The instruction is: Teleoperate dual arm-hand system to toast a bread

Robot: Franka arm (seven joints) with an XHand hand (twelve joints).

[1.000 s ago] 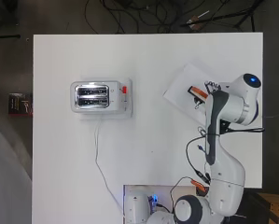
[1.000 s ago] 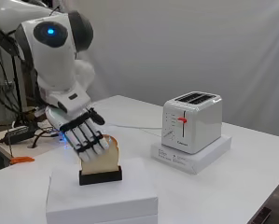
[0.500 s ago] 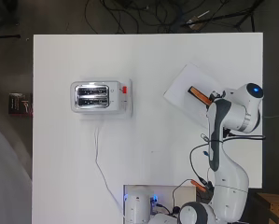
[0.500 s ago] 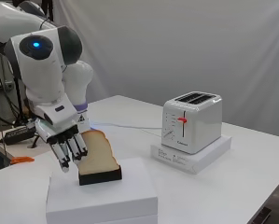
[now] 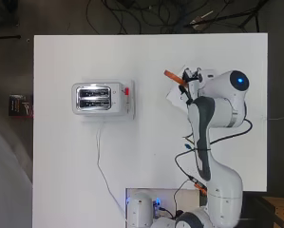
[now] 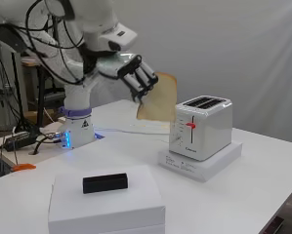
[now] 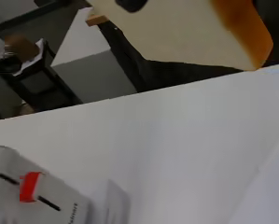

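Note:
A slice of bread (image 6: 160,100) with a brown crust hangs in the air, and my hand (image 6: 135,78) is shut on its left edge. It is held upright, just left of the white two-slot toaster (image 6: 201,126) and about level with its top. From overhead the bread (image 5: 174,77) shows edge-on in my hand (image 5: 191,78), well right of the toaster (image 5: 103,98). The toaster's red lever (image 6: 190,125) is up and both slots look empty. In the wrist view the bread (image 7: 185,28) fills the top, with the toaster (image 7: 41,205) and its lever (image 7: 29,186) low in the corner.
A white box (image 6: 106,200) in front carries an empty black bread holder (image 6: 105,183). The toaster stands on a flat white base (image 6: 199,163). Its cable (image 5: 99,156) trails towards the arm's base at the table's near edge.
My hand has closed on the bread, lifted it out of the black holder on the box and carried it up and across towards the toaster.

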